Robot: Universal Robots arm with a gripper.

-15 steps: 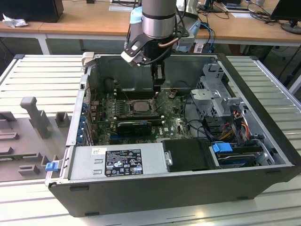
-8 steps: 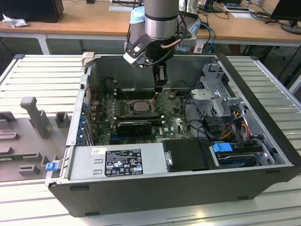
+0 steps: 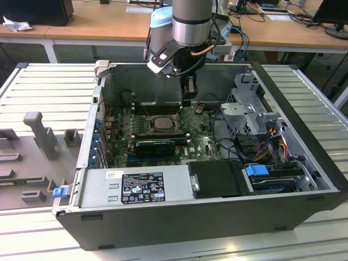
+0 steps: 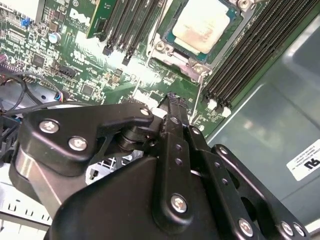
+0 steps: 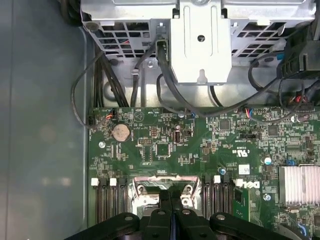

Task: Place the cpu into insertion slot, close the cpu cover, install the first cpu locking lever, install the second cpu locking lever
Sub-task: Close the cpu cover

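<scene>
Gripper (image 3: 187, 100), black jointed metal fingers pinched together with nothing visible between them, hung at 2 o'clock of the flat square silvery-beige cpu (image 3: 161, 123) in the exterior view. The chip sat in the dark metal-rimmed insertion slot (image 3: 145, 124). The thin grey metal cpu cover (image 4: 181, 56) looked down. Probably the first-lever step: the springy thin wire lever (image 4: 198, 100) near the fingertips looked unlatched and would need a firm push down under its hook.

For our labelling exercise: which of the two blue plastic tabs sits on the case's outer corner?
The corner tab at the exterior view's left; the inner tab lies within the case walls.
</scene>
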